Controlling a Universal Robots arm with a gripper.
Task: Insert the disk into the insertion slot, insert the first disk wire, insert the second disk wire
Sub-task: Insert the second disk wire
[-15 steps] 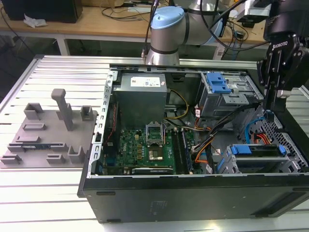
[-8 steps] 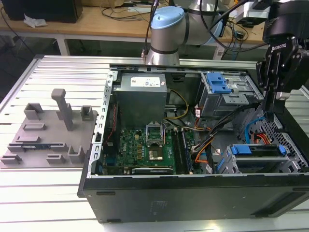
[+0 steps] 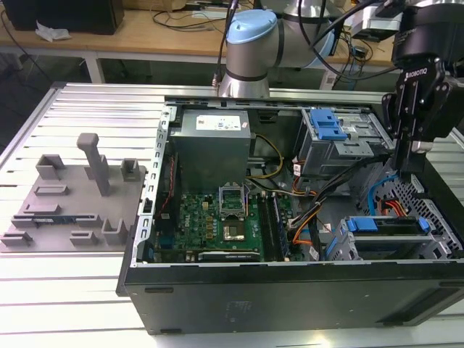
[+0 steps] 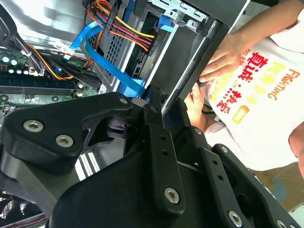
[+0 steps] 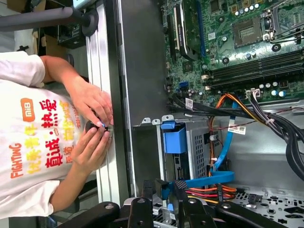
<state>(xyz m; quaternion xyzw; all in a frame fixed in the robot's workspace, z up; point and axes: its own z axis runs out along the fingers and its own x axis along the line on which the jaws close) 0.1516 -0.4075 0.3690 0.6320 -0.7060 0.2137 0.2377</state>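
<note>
The disk, with its blue carrier (image 3: 384, 225) (image 5: 175, 138), sits inside the insertion slot (image 3: 435, 250) (image 5: 198, 147), a perforated grey cage at the case's corner on the exterior view's right. My gripper (image 3: 401, 168) (image 5: 165, 190) (image 4: 164, 102) hangs just above and behind that cage, fingers pointing down. It is part open at the connector end of a flat blue disk wire (image 5: 209, 179) (image 4: 109, 66) (image 3: 375, 192), which curves away toward the motherboard. A bundle of red, yellow and orange wires (image 4: 123, 31) (image 5: 209, 192) runs beside the blue wire.
The open case holds a grey power supply (image 3: 214, 145), a motherboard (image 3: 217, 221) and a taller bay with a blue latch (image 3: 326, 127). A person's hands (image 5: 92, 123) (image 4: 218, 61) rest just outside the case wall near my gripper. A grey fixture plate (image 3: 65, 196) lies on the table.
</note>
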